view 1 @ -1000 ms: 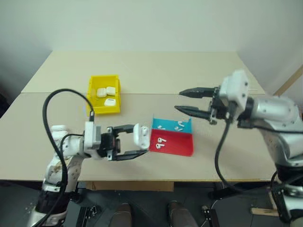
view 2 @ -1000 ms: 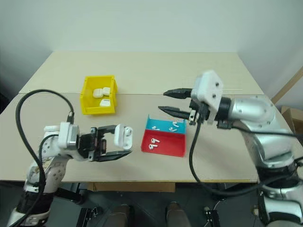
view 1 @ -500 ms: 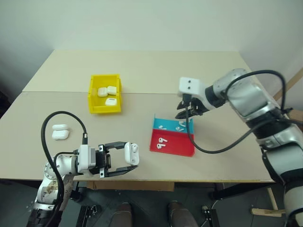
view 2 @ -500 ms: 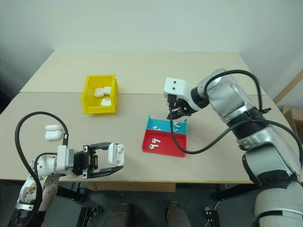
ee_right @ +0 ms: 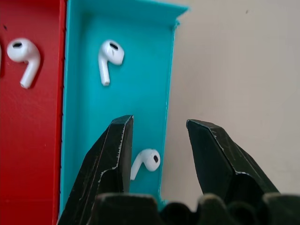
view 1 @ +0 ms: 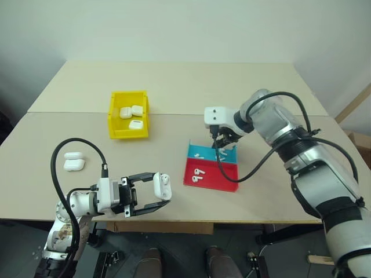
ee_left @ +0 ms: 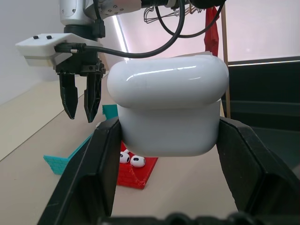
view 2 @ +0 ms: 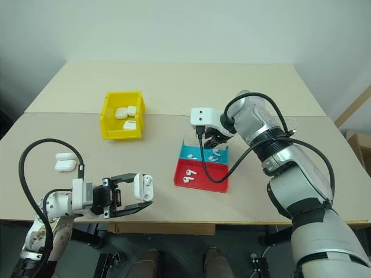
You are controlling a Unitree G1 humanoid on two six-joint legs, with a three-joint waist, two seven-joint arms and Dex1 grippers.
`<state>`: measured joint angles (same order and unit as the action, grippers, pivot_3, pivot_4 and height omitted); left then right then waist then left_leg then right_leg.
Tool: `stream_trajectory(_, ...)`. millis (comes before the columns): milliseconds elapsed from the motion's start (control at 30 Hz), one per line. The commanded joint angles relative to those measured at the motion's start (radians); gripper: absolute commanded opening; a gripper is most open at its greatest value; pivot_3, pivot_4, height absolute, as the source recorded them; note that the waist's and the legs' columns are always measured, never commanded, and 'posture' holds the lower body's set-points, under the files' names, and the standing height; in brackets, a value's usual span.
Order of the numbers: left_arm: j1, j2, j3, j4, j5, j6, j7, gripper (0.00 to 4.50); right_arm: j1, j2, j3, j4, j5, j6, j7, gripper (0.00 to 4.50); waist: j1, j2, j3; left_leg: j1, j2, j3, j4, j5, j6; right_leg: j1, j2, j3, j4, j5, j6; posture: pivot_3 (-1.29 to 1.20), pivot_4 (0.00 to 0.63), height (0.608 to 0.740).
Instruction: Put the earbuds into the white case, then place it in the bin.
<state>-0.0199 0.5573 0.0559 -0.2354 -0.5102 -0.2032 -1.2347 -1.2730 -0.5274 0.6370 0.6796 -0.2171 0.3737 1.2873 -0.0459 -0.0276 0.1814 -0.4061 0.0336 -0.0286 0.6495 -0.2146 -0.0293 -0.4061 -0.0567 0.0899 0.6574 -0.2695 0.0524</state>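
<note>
My left gripper (view 1: 160, 189) is near the table's front edge, shut on the white case (ee_left: 168, 108), which sits upright between its fingers. My right gripper (ee_right: 158, 123) hangs open, pointing down over the blue half of the red-and-blue tray (view 1: 215, 177). Its fingers straddle the tray's outer wall, with one earbud (ee_right: 146, 161) just below them. Another earbud (ee_right: 110, 54) lies further along the blue half. Two earbuds (view 1: 197, 174) lie in the red half. The yellow bin (view 1: 128, 135) stands at the back left with several white cases in it.
Another white case (view 1: 73, 161) lies on the table at the left, near my left arm's black cable. A seam runs across the tabletop behind the tray. Bare tabletop stretches between the bin and the tray.
My right arm has swung down and to the left, turning its gripper from level to pointing down over the tray's blue half. My left gripper has sunk slightly with the case.
</note>
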Motion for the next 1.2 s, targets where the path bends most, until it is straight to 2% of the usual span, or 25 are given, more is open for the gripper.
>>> stream_trajectory(33, -0.001, 0.001, -0.003, -0.041, 0.000, -0.020, 0.012, 2.78, -0.043, 0.008, -0.009, 0.048, -0.053, -0.014, 0.007, 2.25, 0.000, 0.000, 0.000, 0.000, 0.000, 0.000, 0.000, 0.000, 0.000, 0.000, 0.000, 0.000, 0.000, 0.000, 0.000, 0.00, 0.150, 0.740)
stream_trajectory(667, -0.026, -0.001, -0.032, -0.028, 0.010, -0.029, 0.028, 2.78, -0.005, 0.058, -0.040, 0.127, -0.130, 0.027, 0.007, 2.25, -0.003, 0.000, 0.000, 0.001, 0.000, 0.000, 0.000, 0.000, 0.000, 0.000, 0.000, 0.000, 0.001, 0.000, 0.000, 0.00, 0.150, 0.740)
stream_trajectory(767, -0.029, -0.001, -0.033, -0.028, 0.012, -0.028, 0.032, 2.78, 0.001, 0.062, -0.046, 0.127, -0.132, 0.022, 0.007, 1.68, -0.003, 0.000, 0.000, 0.001, 0.000, 0.000, 0.000, 0.000, 0.000, 0.000, 0.000, 0.000, 0.001, 0.000, 0.000, 0.00, 0.150, 0.740)
stream_trajectory(1200, -0.032, -0.001, -0.038, -0.031, 0.019, -0.028, 0.045, 2.78, 0.009, 0.076, -0.047, 0.150, -0.149, 0.015, -0.014, 1.68, -0.003, 0.000, 0.000, 0.001, 0.000, 0.000, 0.000, 0.000, 0.000, 0.000, 0.000, 0.000, 0.001, 0.000, 0.000, 0.00, 0.150, 0.740)
